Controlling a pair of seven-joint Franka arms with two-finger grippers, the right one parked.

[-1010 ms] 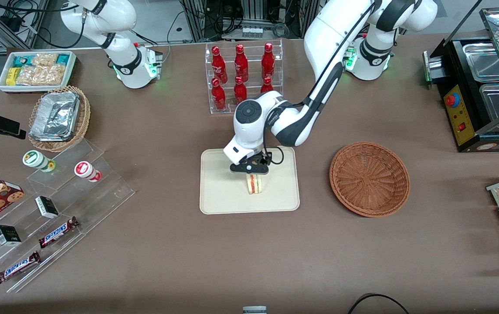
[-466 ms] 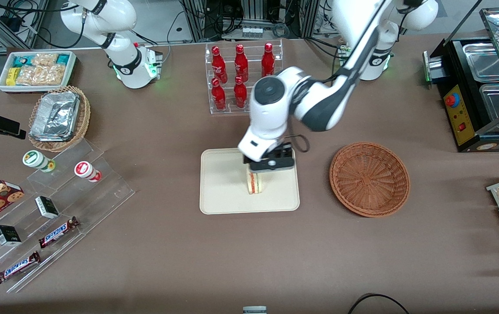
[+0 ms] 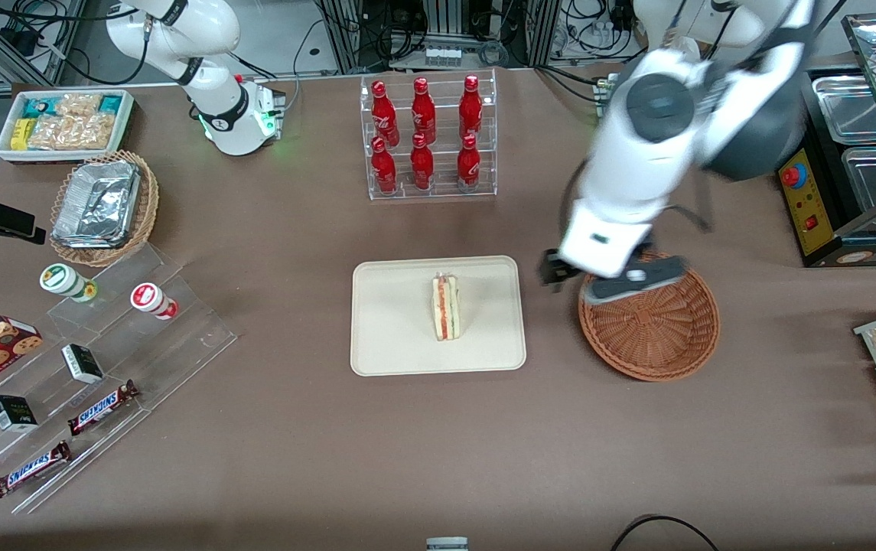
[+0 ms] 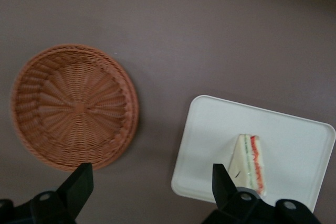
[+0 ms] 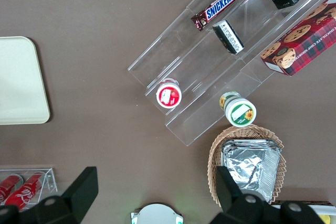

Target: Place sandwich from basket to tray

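You're at the tail of the job — the small triangular sandwich (image 3: 446,308) of pale bread, with its red-orange and green filling showing on the cut side, stands on the flat cream-beige rectangular tray (image 3: 392,337), free of any grip. The round reddish-brown woven wicker basket (image 3: 659,333) has nothing in it. Your gripper (image 3: 615,282) hangs raised above the basket's rim on the edge nearest the tray, well apart from the sandwich, jaws spread wide and holding nothing. By the look of it the placing is done, so your next move calls only for a clear retreat — lift away without brushing the basket on the brown table (image 3: 292,428).
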